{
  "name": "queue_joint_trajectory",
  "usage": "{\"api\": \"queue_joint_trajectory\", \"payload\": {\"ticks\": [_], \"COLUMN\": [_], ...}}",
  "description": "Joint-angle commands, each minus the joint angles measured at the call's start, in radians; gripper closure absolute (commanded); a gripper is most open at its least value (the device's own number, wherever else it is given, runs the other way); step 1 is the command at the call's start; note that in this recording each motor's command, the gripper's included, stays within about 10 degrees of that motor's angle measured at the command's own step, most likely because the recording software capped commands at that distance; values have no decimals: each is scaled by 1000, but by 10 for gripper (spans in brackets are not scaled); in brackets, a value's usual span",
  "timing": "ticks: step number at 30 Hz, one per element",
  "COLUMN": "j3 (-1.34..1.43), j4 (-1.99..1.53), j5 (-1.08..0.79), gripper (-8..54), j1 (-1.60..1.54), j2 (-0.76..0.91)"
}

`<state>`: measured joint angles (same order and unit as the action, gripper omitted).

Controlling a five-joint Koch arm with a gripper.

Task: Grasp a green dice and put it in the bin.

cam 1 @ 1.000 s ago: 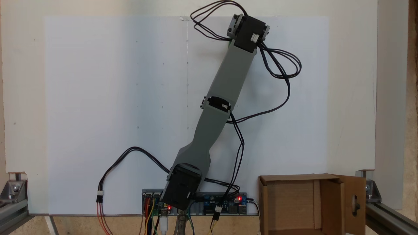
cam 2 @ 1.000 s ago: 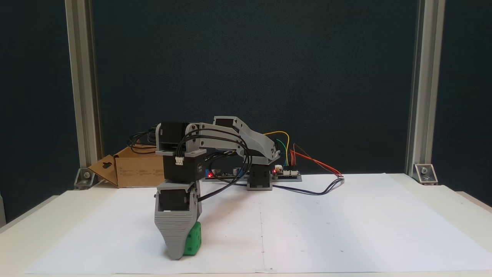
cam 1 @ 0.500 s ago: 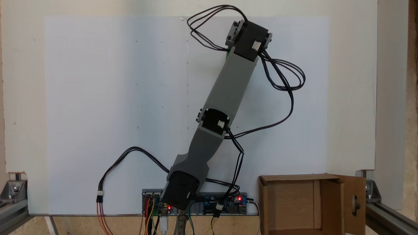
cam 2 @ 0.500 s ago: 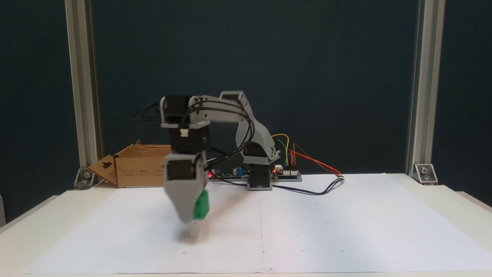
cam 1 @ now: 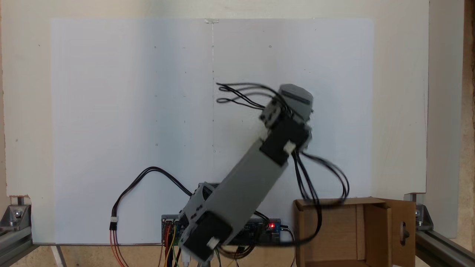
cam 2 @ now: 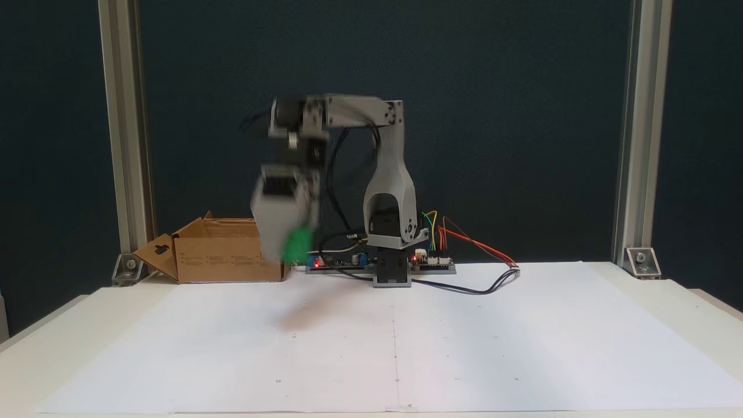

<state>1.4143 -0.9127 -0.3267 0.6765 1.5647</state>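
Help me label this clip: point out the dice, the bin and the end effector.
dice (cam 2: 298,247): fixed side view, on its blurred green face below the grey jaw.
bin (cam 1: 336,202): fixed view from above, on its far rim.
end effector (cam 2: 284,251): fixed side view, at its blurred tips, by the dice.

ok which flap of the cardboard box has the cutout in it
The side flap splayed outward on the cardboard box's right in a fixed view; the other flaps are plain.
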Motion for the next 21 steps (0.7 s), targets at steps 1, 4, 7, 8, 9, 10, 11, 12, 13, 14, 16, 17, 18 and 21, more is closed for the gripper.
{"api": "queue_joint_trajectory", "payload": {"ticks": [1,4,7,8,9,10,11,12,13,14,16,17,18,21], "j3": [-26,-29,-54,-69,-77,-86,-91,-91,-91,-91,-91,-91,-91,-91], "j4": [31,51,57,57,58,60,67,81,86,104,117,130,135,141], "j5": [-80,-80,-80,-80,-80,-80,-81,-81,-83,-87,-95,-109,-117,-156], "gripper": [338,338,338,338,338,338,338,338,338,338,338,338,338,338], "j1": [107,265,399,451,502,551,600,640,678,738,807,888,914,1025], "j2": [107,127,130,130,130,130,130,130,130,124,112,84,71,3]}}
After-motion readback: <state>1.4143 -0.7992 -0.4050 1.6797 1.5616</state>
